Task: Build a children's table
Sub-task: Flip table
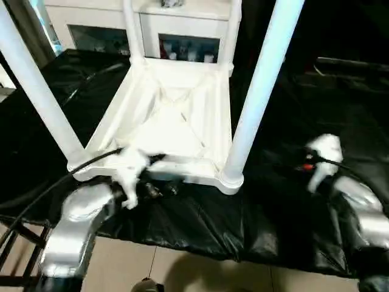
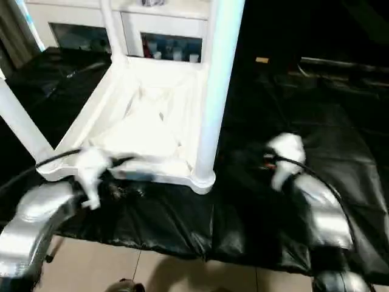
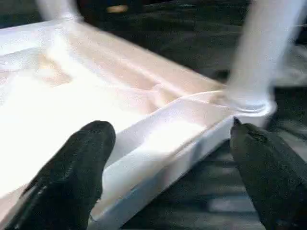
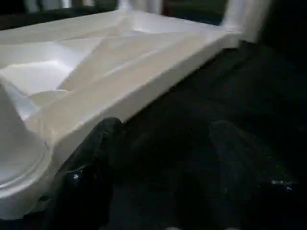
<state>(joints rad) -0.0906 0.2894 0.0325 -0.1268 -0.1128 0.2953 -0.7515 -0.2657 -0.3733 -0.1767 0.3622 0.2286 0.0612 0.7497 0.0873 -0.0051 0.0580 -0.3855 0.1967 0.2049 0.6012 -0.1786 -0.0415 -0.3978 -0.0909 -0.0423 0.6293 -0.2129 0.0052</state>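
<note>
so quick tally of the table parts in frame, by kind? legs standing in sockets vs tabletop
Legs standing in corner sockets: 4: near left leg, near right leg, far left leg, far right leg
Tabletop, upside down on the black sheet: 1
Total: 5 parts

Dim room overall. The white tabletop (image 1: 173,118) glares, nearly washed out at centre frame, while the black sheet (image 1: 285,207) swallows detail. Motion blur smears both forearms; wrist views are soft.

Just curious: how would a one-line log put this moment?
table: upside down, legs up | left hand: open at near edge | right hand: open, beside
</note>
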